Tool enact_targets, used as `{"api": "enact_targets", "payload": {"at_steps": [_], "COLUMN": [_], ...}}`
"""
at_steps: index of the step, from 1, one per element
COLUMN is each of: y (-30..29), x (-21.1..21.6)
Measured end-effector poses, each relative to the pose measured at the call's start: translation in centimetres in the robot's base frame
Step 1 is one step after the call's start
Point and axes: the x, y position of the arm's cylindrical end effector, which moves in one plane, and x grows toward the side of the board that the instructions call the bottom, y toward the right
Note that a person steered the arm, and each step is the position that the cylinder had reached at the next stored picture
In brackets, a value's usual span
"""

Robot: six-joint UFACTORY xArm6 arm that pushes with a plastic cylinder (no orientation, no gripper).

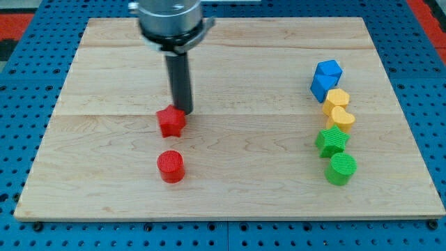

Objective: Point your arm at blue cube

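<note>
The blue cube [326,74] sits at the view's right, at the top of a column of blocks. A second blue block [320,89] lies tight against its lower left. My tip [182,111] is far to the left of the blue cube, near the board's middle left. It touches or nearly touches the upper right edge of a red star [171,121]. The dark rod rises from the tip to the grey mount at the view's top.
Below the blue cube run a yellow block [336,97], a yellow heart [340,117], a green star [332,141] and a green cylinder [341,169], packed close. A red cylinder [170,166] stands below the red star. The wooden board [244,195] lies on blue pegboard.
</note>
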Motion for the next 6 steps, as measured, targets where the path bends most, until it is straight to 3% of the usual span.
{"api": "enact_targets", "payload": {"at_steps": [1, 2, 3, 5, 6], "y": [-1.1, -0.1, 4.3, 19.2, 29.7], "x": [-1.4, 4.2, 2.6, -15.1, -16.5]}}
